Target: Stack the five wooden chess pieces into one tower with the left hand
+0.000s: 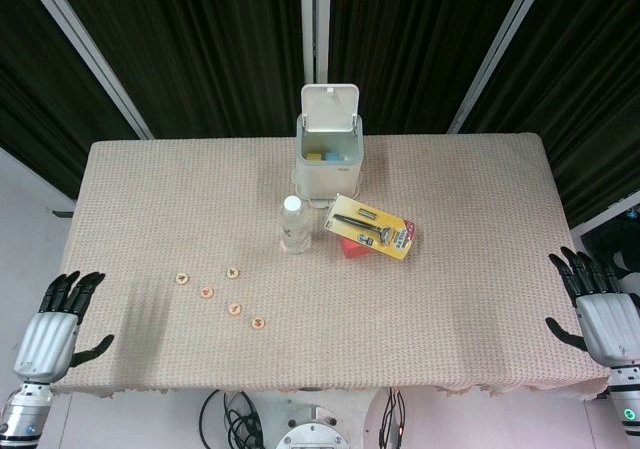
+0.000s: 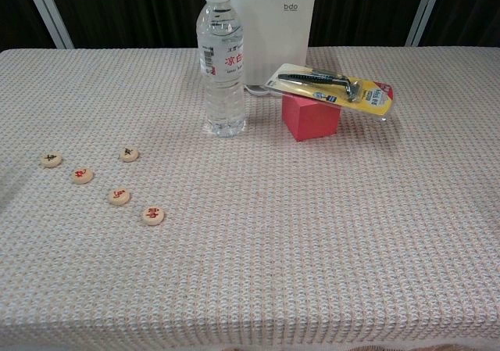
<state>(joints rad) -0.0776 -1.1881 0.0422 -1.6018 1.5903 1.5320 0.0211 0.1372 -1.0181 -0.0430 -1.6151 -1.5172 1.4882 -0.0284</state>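
Head overhead, chest low, shared table

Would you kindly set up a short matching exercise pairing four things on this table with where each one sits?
Things:
1. water bottle
2. razor pack
3. chess pieces
4. white bin

Places:
A. resting tilted on the red block
B. spread flat on the cloth toward the left hand
C. at the table's far middle, lid open
D. upright, just in front of the bin

Pairs: 1-D, 2-A, 3-B, 4-C
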